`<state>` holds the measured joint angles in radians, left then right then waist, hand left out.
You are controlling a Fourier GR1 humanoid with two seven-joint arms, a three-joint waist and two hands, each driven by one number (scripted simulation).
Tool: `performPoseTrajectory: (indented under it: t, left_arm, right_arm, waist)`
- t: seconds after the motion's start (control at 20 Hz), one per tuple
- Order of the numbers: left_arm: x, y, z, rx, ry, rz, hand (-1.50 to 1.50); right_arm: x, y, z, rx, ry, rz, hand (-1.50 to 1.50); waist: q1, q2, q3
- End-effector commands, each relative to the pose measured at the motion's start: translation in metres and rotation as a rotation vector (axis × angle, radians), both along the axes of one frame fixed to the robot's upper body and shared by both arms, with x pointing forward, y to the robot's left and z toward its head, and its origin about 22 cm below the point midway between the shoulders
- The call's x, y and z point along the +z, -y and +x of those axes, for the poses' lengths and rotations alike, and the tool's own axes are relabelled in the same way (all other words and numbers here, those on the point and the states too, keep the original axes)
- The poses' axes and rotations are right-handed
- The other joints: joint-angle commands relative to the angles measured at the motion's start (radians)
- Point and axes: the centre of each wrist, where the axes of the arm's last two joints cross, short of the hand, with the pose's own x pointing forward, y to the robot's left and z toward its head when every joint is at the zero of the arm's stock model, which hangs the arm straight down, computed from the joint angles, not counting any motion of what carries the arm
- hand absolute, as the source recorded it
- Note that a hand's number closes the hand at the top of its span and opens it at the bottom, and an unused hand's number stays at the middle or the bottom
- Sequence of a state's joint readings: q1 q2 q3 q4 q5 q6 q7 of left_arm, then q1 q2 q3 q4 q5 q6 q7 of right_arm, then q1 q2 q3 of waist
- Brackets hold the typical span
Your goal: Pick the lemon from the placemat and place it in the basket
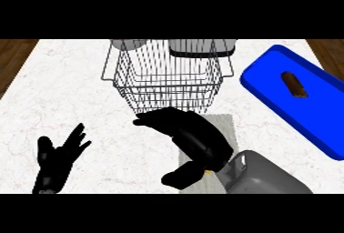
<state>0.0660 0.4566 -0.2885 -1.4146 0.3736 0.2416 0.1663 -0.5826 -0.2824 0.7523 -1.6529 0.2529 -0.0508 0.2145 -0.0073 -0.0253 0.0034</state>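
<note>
The wire basket [168, 73] stands at the counter's back centre. Just in front of it lies a grey placemat [223, 122], largely covered by my right hand [194, 141]. That hand is curled, its fingertips [149, 120] close to the basket's near rim and its thumb low at the left. Only a thin yellow sliver of the lemon [209, 172] shows, between the thumb and the palm; the rest is hidden by the hand. My left hand [59, 157] rests open at the lower left, fingers up, apart from everything.
A blue tray [316, 123] lies slanted at the right with a brown oblong item [293, 84] on it. Two grey-and-black containers [201, 47] stand behind the basket. White marble counter stretches to the left; wooden floor shows at both top corners.
</note>
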Motion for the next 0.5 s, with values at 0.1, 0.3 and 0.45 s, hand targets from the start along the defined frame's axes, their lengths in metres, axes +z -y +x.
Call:
performPoseTrajectory:
  t: [0.1, 0.3, 0.45]
  left_arm:
    - [-0.024, -0.008, -0.023, 0.046, -0.107, -0.002, 0.0]
    - [-0.023, 0.001, -0.028, 0.027, -0.105, -0.007, 0.0]
    - [-0.019, -0.002, -0.022, 0.043, -0.079, 0.007, 0.0]
  right_arm:
    - [0.074, 0.005, -0.001, -0.132, 0.231, -0.34, -1.5]
    - [0.133, 0.02, -0.004, -0.137, 0.233, -0.482, -1.5]
    - [0.155, 0.021, -0.006, -0.082, 0.177, -0.615, -1.5]
  waist:
    - [-0.02, 0.002, -0.009]
    - [-0.013, 0.009, -0.006]
    - [-0.009, 0.013, -0.006]
